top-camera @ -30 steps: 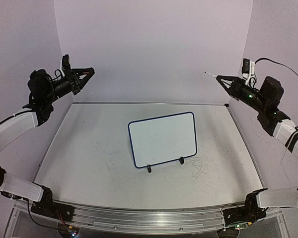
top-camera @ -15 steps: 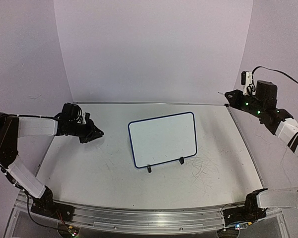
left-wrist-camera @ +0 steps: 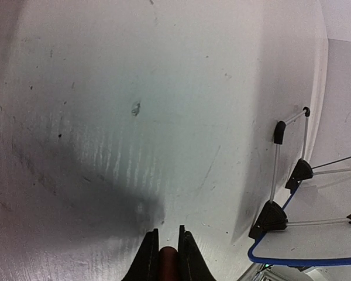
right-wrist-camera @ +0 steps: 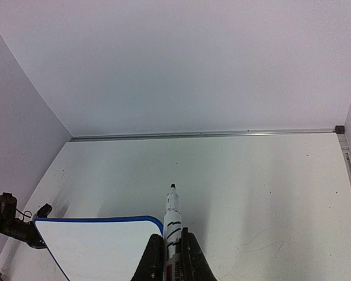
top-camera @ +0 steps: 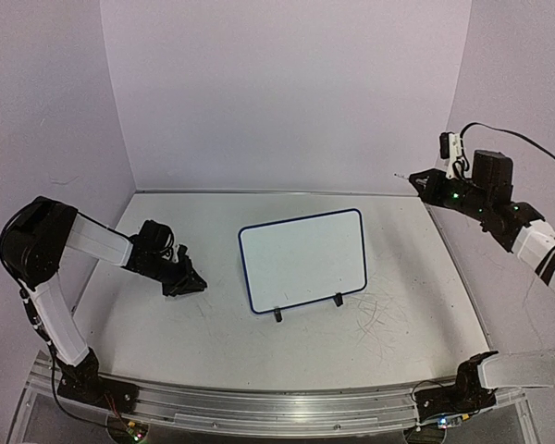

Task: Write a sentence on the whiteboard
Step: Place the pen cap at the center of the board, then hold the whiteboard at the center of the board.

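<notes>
The whiteboard [top-camera: 303,259] stands tilted on its two black clip feet at the table's middle, and its face is blank; no sentence shows. My right gripper [top-camera: 418,181] is raised at the back right, well apart from the board, and is shut on a white marker [right-wrist-camera: 172,219] whose bare black tip points forward. The board's blue top corner [right-wrist-camera: 99,246] lies below it. My left gripper [top-camera: 191,285] is low over the table, left of the board, and is shut on a small dark-red cap [left-wrist-camera: 168,260]. The board's wire stand and rim [left-wrist-camera: 316,246] show at its right.
The scuffed white tabletop [top-camera: 166,342] runs to purple walls on three sides. A metal rail [top-camera: 259,407] edges the front. The left arm's elbow [top-camera: 37,240] stands near the left wall. The right arm's cable [top-camera: 527,143] loops by the right wall.
My left arm has come down from high at the back left to the tabletop and moved right toward the board. My right gripper has dropped slightly and levelled, marker still held.
</notes>
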